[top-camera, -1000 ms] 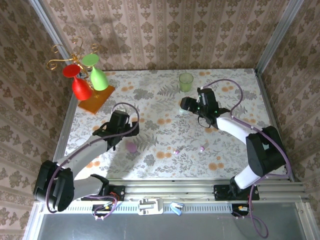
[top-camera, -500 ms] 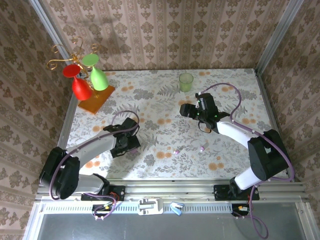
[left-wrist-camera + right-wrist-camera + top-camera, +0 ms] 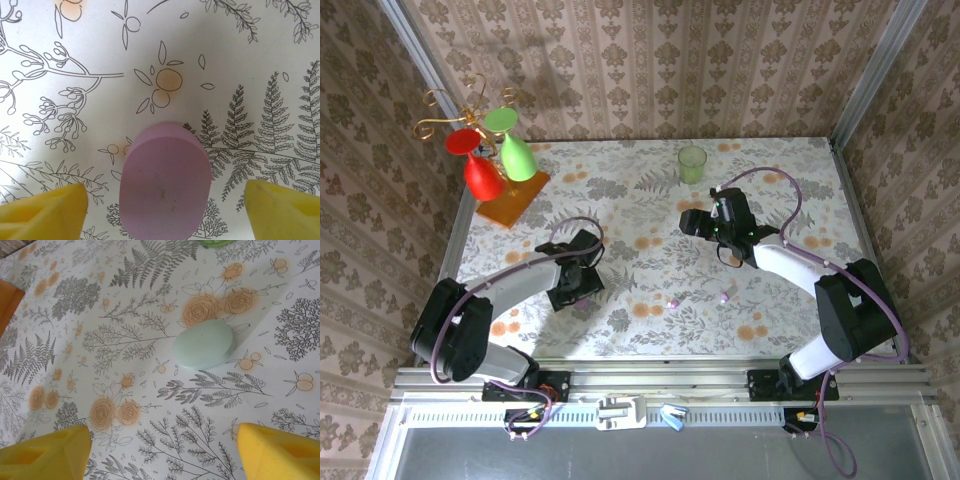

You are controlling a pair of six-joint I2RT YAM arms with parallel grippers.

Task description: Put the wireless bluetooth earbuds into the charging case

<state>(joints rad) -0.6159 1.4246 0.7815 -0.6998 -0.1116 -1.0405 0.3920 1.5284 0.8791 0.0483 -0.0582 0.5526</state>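
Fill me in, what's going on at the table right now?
The left end effector hovers open over the pinkish-purple oval case, with a finger on each side and neither touching it. The right end effector is open too, just short of a pale green oval case. The two earbuds lie loose on the table between the arms, not yet in any case.

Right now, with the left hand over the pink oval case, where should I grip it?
Grip the pink case across its narrow width, on its long sides, from above: it lies flat, lengthwise between the open fingers of the left hand.
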